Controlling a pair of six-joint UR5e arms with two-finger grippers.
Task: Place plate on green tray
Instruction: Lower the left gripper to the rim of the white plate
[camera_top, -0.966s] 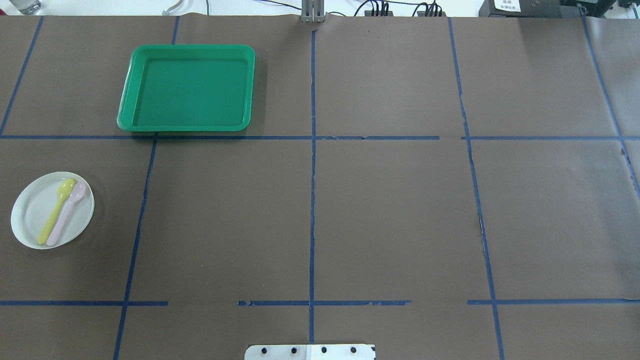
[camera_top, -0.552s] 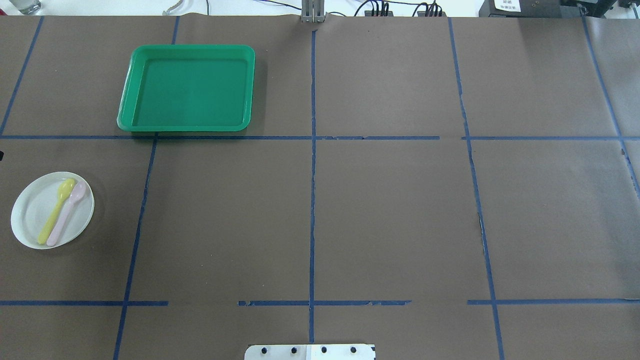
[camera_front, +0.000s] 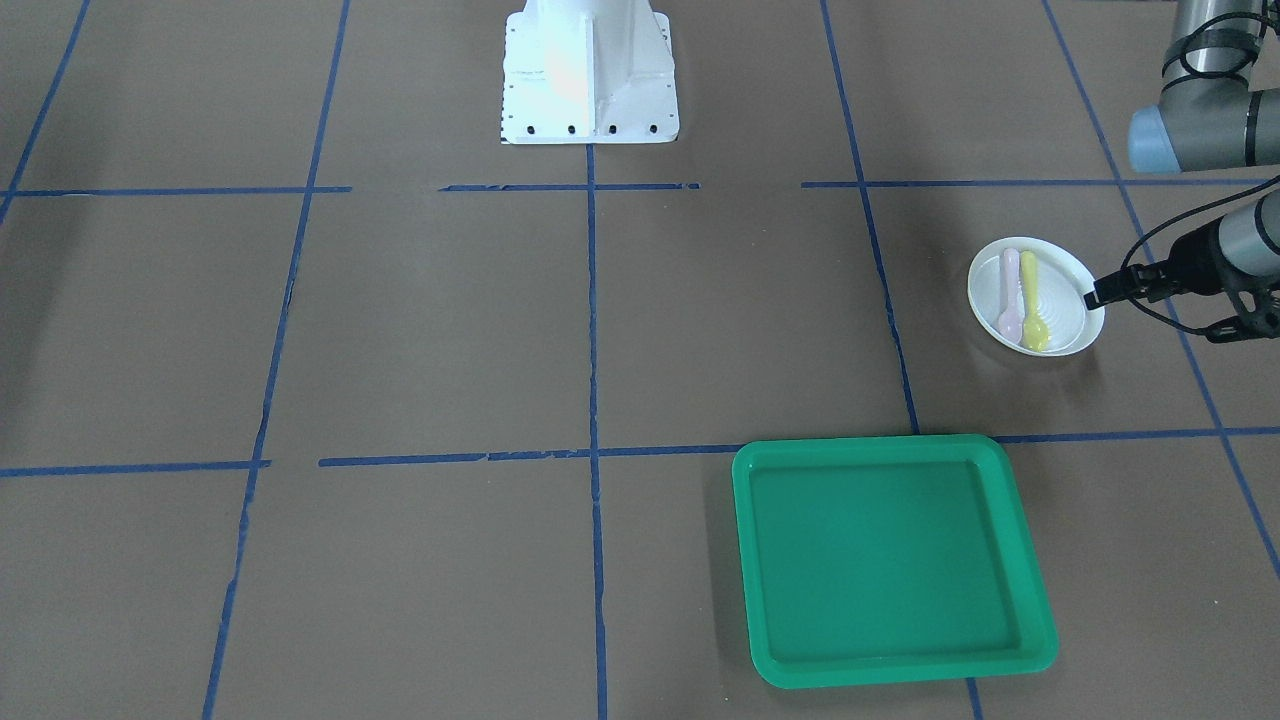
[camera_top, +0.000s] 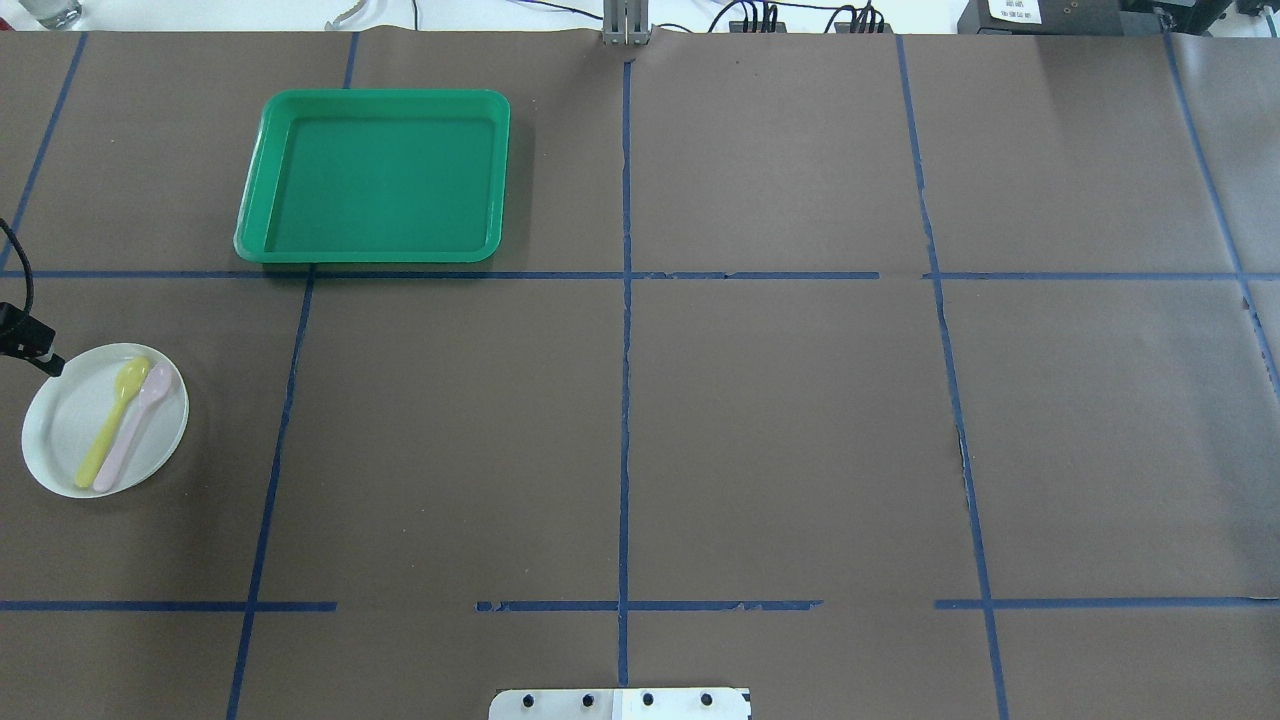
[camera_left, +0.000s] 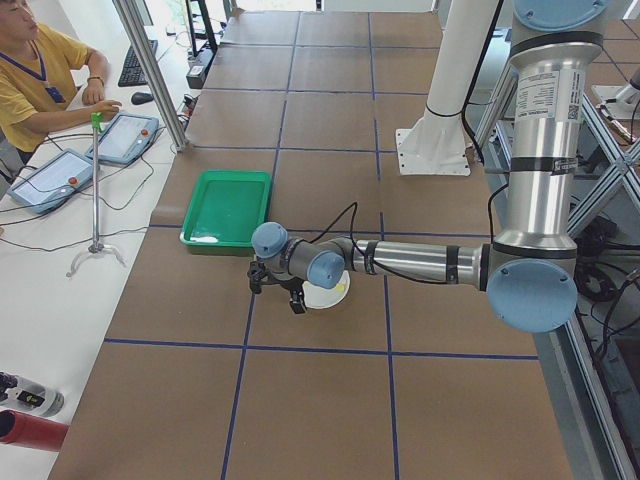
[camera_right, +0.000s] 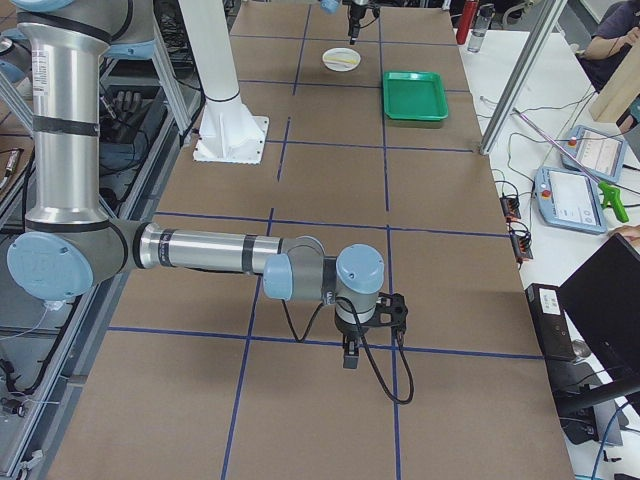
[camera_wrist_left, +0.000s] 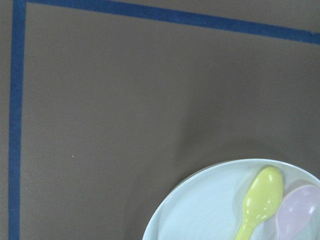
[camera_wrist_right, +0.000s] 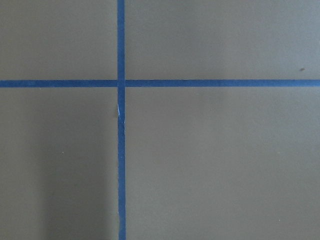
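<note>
Left gripper just came in from the left edge, now over the far-left rim of the plate; can't tell if jaws are open or closed, so grasp approach only. Plate sits flat on the near-left table, round, no long axis. Its yellow spoon and pink spoon point bowl-first diagonally toward the far green tray, close together.

The plate looks like smooth, faintly glossy white plastic, as do the yellow spoon and the pink spoon. The green tray is shiny moulded plastic. Matt brown paper covers the tabletop, crossed by blue tape, frayed in places.
</note>
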